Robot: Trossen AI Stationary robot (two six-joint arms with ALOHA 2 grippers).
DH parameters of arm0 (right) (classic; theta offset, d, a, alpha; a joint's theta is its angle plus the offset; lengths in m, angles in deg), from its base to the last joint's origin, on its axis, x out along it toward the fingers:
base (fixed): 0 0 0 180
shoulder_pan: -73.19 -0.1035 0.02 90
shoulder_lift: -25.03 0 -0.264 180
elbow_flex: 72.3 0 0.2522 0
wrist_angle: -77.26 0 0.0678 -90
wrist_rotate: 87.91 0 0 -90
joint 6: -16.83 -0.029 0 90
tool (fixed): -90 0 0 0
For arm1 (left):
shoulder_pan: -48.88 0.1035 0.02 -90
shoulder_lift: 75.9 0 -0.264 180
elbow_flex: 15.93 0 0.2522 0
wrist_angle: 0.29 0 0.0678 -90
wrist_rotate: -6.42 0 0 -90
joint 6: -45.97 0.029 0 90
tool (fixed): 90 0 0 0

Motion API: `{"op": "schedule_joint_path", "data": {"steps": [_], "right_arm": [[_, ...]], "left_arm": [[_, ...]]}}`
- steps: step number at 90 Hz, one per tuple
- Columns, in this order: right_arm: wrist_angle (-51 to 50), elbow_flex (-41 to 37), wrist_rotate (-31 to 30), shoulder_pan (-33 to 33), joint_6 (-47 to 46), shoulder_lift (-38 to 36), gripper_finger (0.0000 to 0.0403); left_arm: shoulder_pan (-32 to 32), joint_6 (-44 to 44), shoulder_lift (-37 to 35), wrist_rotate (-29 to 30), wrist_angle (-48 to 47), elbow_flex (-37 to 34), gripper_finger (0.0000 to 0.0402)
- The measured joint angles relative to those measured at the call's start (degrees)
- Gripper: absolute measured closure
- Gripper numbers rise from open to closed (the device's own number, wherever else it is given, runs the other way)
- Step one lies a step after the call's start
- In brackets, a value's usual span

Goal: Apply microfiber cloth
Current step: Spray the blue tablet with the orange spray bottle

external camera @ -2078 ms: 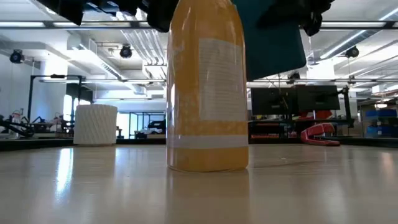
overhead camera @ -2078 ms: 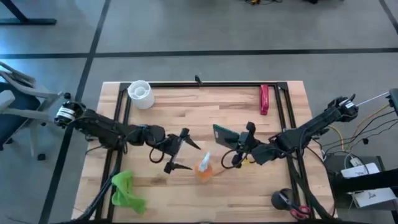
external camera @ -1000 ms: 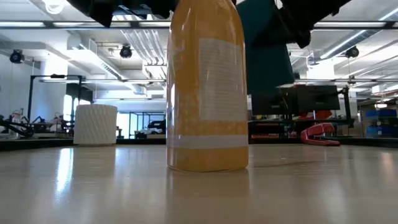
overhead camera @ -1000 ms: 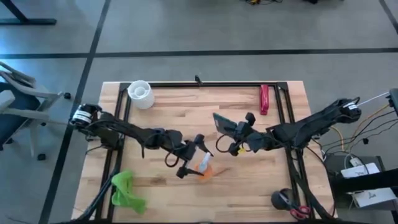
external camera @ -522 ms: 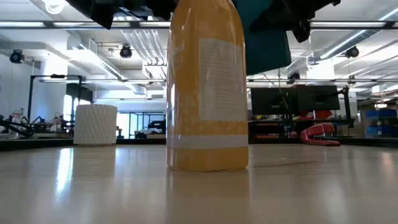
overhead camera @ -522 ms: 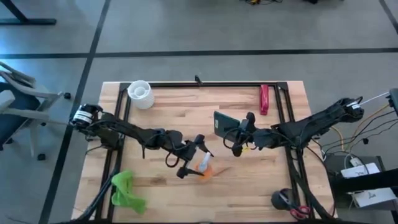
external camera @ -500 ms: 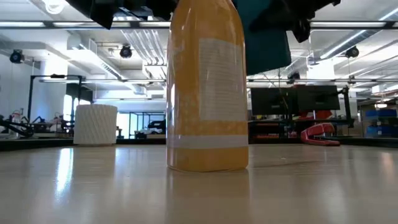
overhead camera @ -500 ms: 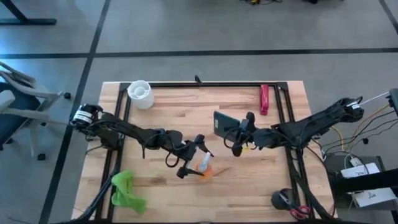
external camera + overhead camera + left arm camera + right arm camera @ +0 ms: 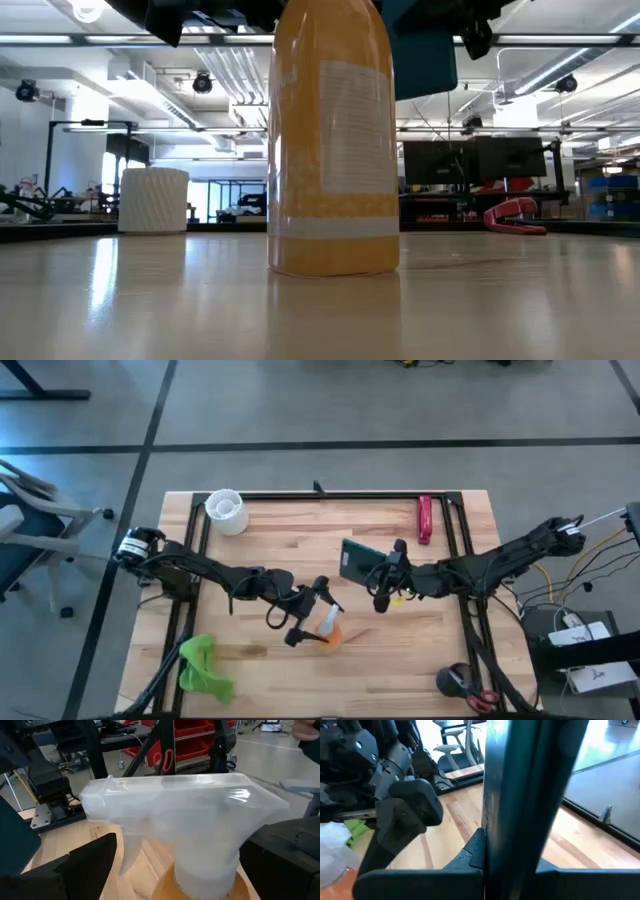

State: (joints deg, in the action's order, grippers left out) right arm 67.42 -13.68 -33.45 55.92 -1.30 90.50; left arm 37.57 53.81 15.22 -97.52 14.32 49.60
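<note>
On the wooden table (image 9: 290, 540), the left gripper (image 9: 308, 612) spreads wide around the orange bottle (image 9: 329, 630); the right gripper (image 9: 383, 572) clamps a dark slab (image 9: 357, 563) — the microfiber cloth (image 9: 203, 666) lies apart.

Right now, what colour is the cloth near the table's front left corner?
Bright lime green. The microfiber cloth shows best in the high view, lying crumpled and untouched.

An orange spray bottle (image 9: 329, 628) stands mid-table, with a white ribbed cup (image 9: 226, 511) and red tool (image 9: 425, 519) at the far edge
</note>
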Motion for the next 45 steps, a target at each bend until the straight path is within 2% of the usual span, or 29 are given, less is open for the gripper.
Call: {"op": "schedule_joint_path", "data": {"steps": [10, 30, 45], "right_arm": [[1.5, 0.0, 0.1, -0.4, 1.3, 0.0, 0.0400], [1.1, 0.0, 0.1, -0.5, 1.2, 0.0, 0.0400], [2.2, 0.0, -0.4, -0.6, 2.4, 0.0, 0.0400]], "left_arm": [[0.0, 0.0, 0.0, 0.0, 0.0, 0.0, 0.0067], [0.0, -0.2, -0.1, -0.3, -0.1, 0.0, 0.0258], [0.1, 0.2, -0.1, 0.4, -0.1, 0.0, 0.0260]]}}
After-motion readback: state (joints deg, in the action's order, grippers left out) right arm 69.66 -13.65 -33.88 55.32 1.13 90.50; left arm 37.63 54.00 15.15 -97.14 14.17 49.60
